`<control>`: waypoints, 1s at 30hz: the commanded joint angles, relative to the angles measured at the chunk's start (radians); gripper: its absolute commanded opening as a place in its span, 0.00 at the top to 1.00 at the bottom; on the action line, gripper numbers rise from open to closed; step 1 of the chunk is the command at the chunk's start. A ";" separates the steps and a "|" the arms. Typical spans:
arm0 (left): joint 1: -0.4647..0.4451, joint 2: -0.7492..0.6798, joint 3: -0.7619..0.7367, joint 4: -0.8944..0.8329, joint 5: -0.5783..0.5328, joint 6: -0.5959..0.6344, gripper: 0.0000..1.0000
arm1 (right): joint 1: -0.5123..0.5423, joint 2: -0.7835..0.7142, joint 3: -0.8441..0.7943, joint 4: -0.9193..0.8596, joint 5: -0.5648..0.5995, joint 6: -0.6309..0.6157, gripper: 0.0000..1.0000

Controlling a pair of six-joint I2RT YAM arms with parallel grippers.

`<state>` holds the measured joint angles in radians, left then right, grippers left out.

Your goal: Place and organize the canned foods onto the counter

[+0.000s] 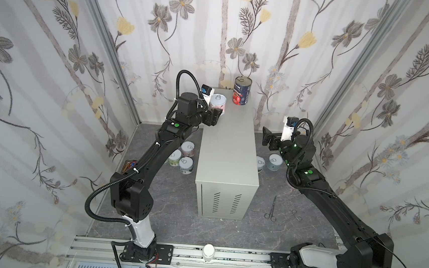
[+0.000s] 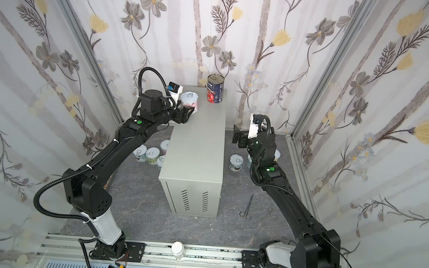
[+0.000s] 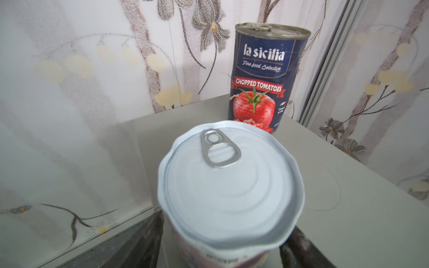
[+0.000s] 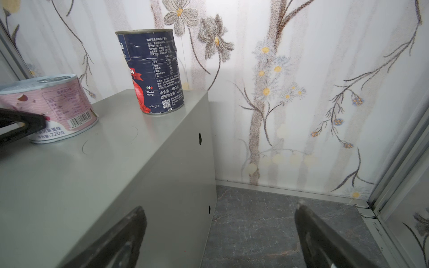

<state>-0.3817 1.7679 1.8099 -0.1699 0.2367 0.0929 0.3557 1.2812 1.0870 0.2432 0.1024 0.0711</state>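
Observation:
A short pink can (image 1: 218,103) (image 2: 189,105) with a white pull-tab lid (image 3: 232,185) stands on the far left corner of the counter (image 1: 227,151) (image 4: 69,185). My left gripper (image 1: 215,115) (image 3: 226,239) reaches around it from the near side, one finger at each flank. A thin gap shows at one finger. Behind it, at the far right corner, the tall blue-red tomato can (image 1: 242,91) (image 3: 262,76) (image 4: 155,69) stands upright. My right gripper (image 1: 265,136) (image 4: 220,213) hovers open and empty beside the counter's right wall.
Four short cans (image 1: 185,165) sit on the dark floor left of the counter, under my left arm; several more (image 1: 275,162) sit on the right, below my right wrist. Scissors (image 1: 272,210) and forceps (image 1: 290,216) lie at the near right. Flowered walls enclose the space.

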 commanded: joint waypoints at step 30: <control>0.001 0.343 0.433 -0.083 -0.061 0.083 0.30 | -0.043 0.089 0.019 0.059 -0.048 0.010 0.00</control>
<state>-0.3824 2.0926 2.2265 -0.2348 0.1925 0.1524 0.3157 1.3651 1.0943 0.2623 0.0582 0.0784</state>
